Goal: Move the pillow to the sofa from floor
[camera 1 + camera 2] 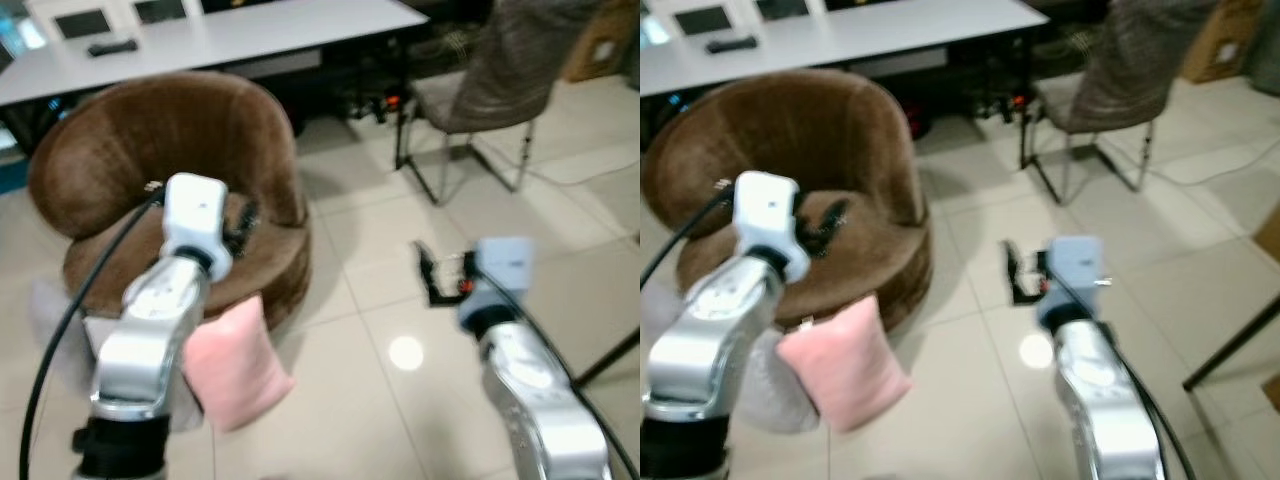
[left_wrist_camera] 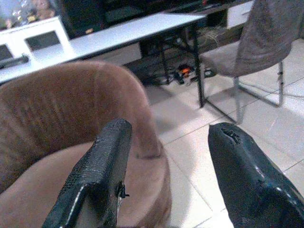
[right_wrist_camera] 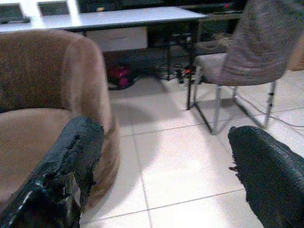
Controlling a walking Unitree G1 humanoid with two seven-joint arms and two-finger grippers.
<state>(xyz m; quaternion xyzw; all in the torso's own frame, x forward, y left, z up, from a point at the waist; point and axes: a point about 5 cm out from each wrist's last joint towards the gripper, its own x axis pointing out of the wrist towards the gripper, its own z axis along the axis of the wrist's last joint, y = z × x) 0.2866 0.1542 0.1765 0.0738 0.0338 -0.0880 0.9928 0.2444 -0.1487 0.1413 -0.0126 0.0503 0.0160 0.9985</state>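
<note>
The soft pink square pillow [image 1: 235, 362] lies on the pale tiled floor [image 1: 400, 300], leaning against the front base of the round brown velvet tub sofa [image 1: 170, 140], partly behind the robot's silver left forearm. Neither gripper touches it, so the pick-up step seems not yet begun and the task stands at its start. The left gripper [image 2: 166, 175] is raised above the sofa's seat, its two black fingers spread well apart with nothing between them, pointing over the sofa's rim toward the white desk [image 1: 230, 35] and the grey fabric chair on metal legs [image 1: 500, 70] beyond. The right gripper [image 3: 161, 171] hangs over bare tiles to the right of the sofa, its fingers likewise wide apart and empty. The next move, as a judgement, calls for bringing a gripper down and back toward the pillow, which sits low and close to the robot's body, probably with a bend or a step; the left arm is nearer. The pillow is soft and will sag, so a pinch on a corner or edge should hold before lifting it onto the seat just behind.
</note>
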